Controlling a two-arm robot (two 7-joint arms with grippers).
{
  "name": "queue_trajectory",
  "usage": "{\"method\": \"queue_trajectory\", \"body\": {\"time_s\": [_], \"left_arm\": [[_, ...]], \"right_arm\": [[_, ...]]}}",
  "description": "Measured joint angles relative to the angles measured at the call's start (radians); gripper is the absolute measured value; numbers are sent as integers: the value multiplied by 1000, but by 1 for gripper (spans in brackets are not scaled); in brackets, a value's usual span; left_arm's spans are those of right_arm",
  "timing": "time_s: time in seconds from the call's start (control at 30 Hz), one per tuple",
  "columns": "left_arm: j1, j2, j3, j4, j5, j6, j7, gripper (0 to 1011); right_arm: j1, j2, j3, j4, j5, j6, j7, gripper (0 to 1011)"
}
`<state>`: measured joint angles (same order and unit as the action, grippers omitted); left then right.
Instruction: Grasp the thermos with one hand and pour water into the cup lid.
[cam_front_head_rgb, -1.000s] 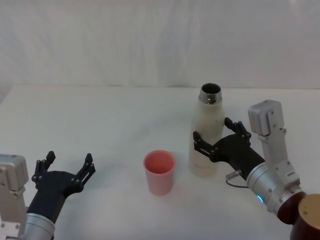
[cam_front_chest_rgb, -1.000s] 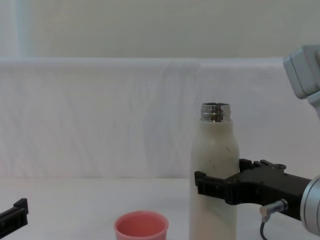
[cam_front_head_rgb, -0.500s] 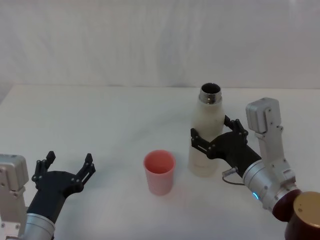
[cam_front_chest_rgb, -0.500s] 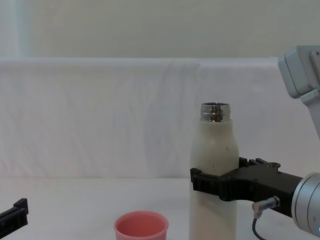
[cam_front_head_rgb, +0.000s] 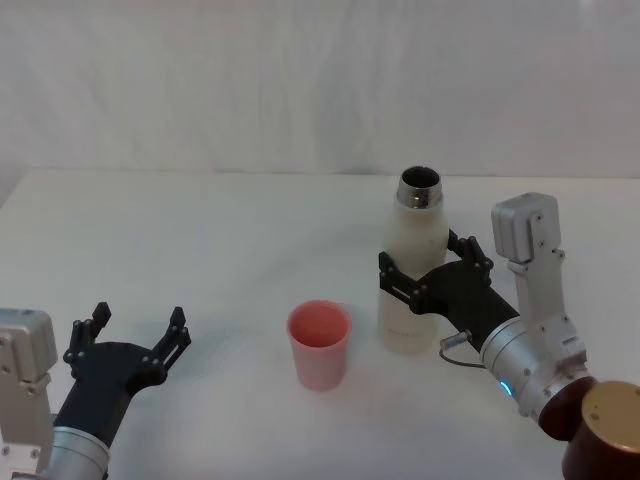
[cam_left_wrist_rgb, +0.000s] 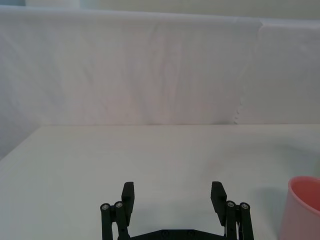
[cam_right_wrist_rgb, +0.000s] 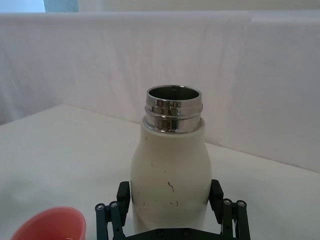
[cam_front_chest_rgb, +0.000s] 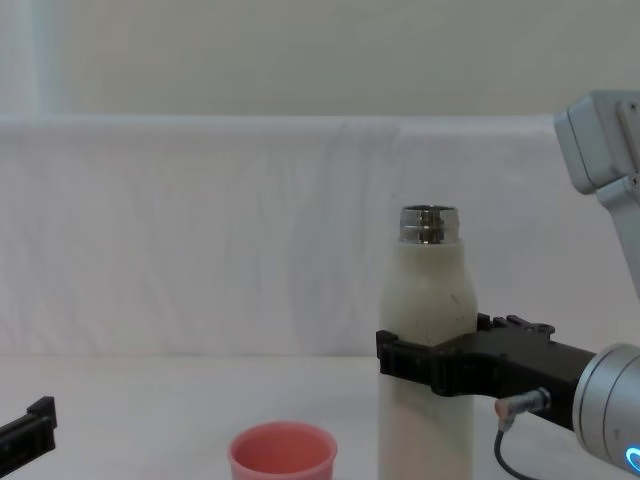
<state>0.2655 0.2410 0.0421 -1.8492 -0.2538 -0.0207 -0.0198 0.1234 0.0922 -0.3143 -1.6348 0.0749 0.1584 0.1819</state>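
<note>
The cream-white thermos (cam_front_head_rgb: 408, 320) stands upright and uncapped on the white table, right of centre; its steel neck shows in the right wrist view (cam_right_wrist_rgb: 173, 109) and the chest view (cam_front_chest_rgb: 430, 224). My right gripper (cam_front_head_rgb: 422, 258) is open and straddles the thermos body at mid-height, one finger (cam_right_wrist_rgb: 123, 192) close against each side. The pink cup lid (cam_front_head_rgb: 319, 340) stands upright just left of the thermos, also seen low in the chest view (cam_front_chest_rgb: 282, 455). My left gripper (cam_front_head_rgb: 138, 318) rests open at the front left, holding nothing.
A white cloth backdrop (cam_front_head_rgb: 300, 90) closes off the far edge of the table. A brown round part (cam_front_head_rgb: 610, 430) sits at the lower right corner by my right arm. Bare tabletop (cam_front_head_rgb: 200, 240) lies between the left gripper and the cup lid.
My right gripper has slid forward around the thermos, so its fingers reach further along the bottle's sides. Thermos, cup lid and left gripper have not moved.
</note>
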Motion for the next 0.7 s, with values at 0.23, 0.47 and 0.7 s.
{"method": "queue_trajectory", "body": {"time_s": [0.23,0.47,0.7], "left_arm": [[0,0,0,0,0,0,0,1001],[0,0,0,0,0,0,0,1001],[0,0,0,0,0,0,0,1001]], "right_arm": [[6,-9,2,11,7,-2,-4,1000],[18,-14,0,29,8,-3,-5,1000],[29,-20,-1,44,7,-4,-9,1000]]}}
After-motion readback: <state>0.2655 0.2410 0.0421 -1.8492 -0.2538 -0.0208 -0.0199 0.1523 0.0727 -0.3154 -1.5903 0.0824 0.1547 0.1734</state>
